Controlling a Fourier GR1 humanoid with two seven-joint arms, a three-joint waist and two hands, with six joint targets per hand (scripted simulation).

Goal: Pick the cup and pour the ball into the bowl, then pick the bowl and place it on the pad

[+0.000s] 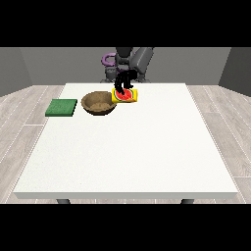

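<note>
Starting at the far left: green pad (62, 108), lying flat on the white table (132, 147), close to the left edge, nothing on it. Well apart from any hand.

Moving right: brown bowl (100, 111), upright, just beside the pad with a narrow strip of table between them. Brownish inside, nothing plainly resting in there.

Right again, and here's the action: yellow cup (133, 97), just beside the bowl's right rim, tipped well over, mouth turned towards the camera. Touching the bowl or just short of it? Cannot tell. Red patch (125, 96) showing in that mouth; ball or lining, cannot tell. Cup resting on the table or lifted just off it, cannot tell either.

On top of the cup: black hand (122, 84), coming down from the side of the robot (136, 61) that shows at the view's right, fingers curled over the cup's upper side and wrapped round it, dark tips reaching down across the rim.

Further right: only bare table out to the far edge. Second hand nowhere to be seen. Robot's grey torso right behind the cup, at the table's back edge.
</note>
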